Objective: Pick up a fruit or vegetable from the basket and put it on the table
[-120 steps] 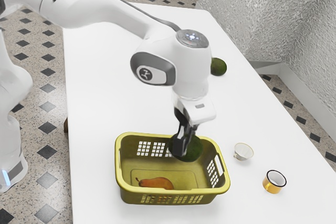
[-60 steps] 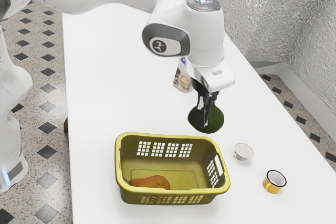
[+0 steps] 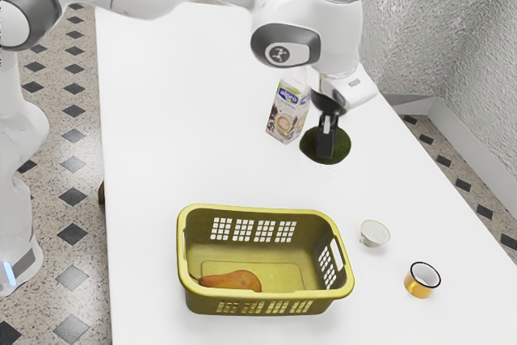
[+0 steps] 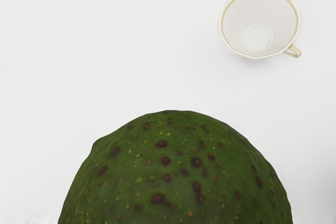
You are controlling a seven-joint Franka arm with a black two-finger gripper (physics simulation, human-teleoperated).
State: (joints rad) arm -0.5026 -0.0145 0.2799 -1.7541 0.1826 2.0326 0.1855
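My gripper (image 3: 326,148) is shut on a dark green avocado (image 3: 342,145), held above the white table (image 3: 194,135) beyond the basket, near the carton. In the wrist view the spotted green avocado (image 4: 176,174) looms large just under the hand. The yellow-green basket (image 3: 265,292) stands on the table with a brownish-orange pear (image 3: 234,280) lying inside it.
An alpro carton (image 3: 286,111) stands just beside the held avocado. A white cup (image 3: 374,233), also in the wrist view as a cup (image 4: 258,24), and an orange mug (image 3: 421,280) are at the basket's right in the exterior view.
My hand has risen out of the basket with the avocado and moved away from it, toward the carton. The pear has shifted slightly toward the exterior view's left.
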